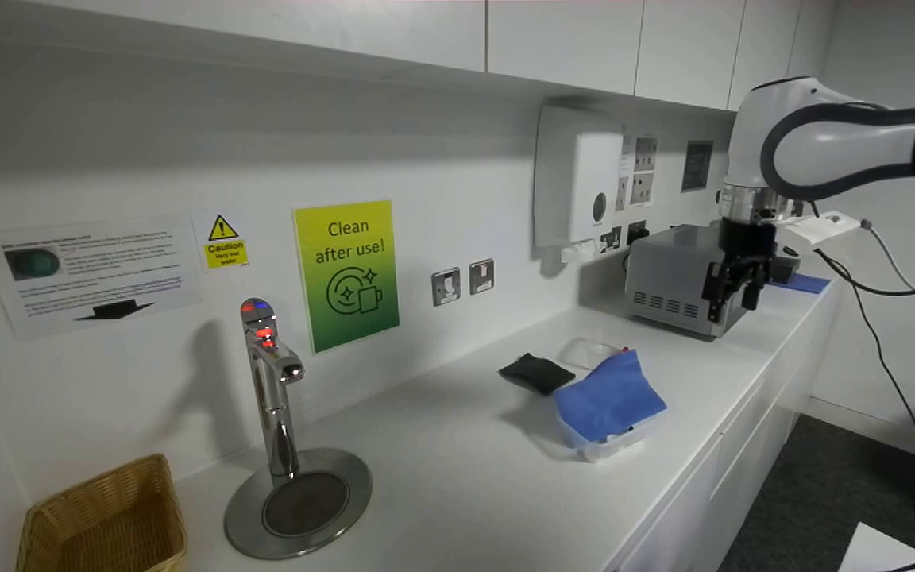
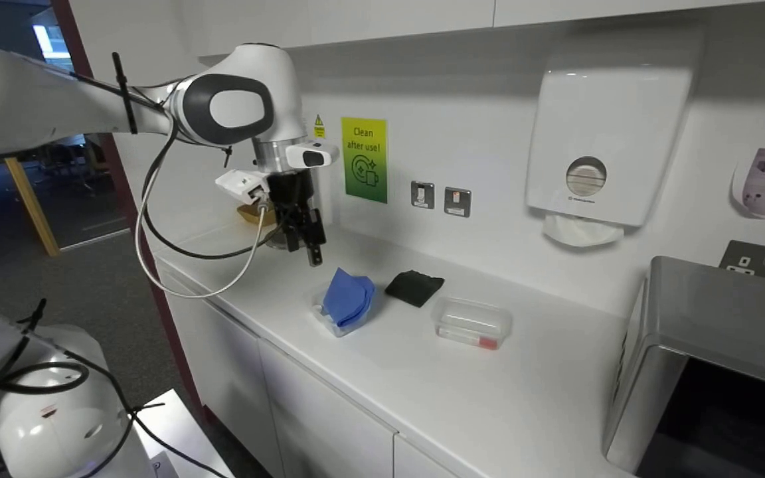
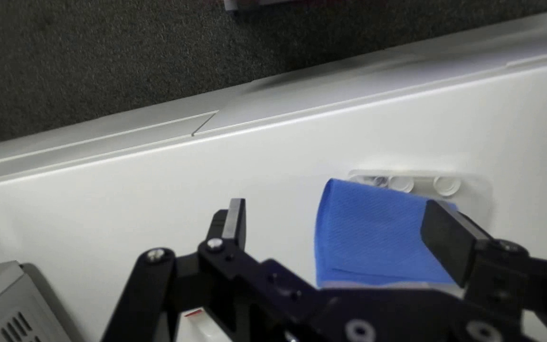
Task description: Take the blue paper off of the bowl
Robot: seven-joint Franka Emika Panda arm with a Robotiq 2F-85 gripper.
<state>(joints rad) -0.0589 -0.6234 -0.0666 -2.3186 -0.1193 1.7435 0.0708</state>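
Bowl [image 1: 621, 443], partly under blue paper [image 1: 612, 397], shows round pieces [image 3: 447, 185] inside.

Matt blue paper [image 1: 612, 397], smooth plastic tub [image 1: 621, 442].

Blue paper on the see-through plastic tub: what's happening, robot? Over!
Black two-fingered gripper open, holding nothing. Folded blue paper partly covering clear rectangular plastic tub. Nothing seen in the way.
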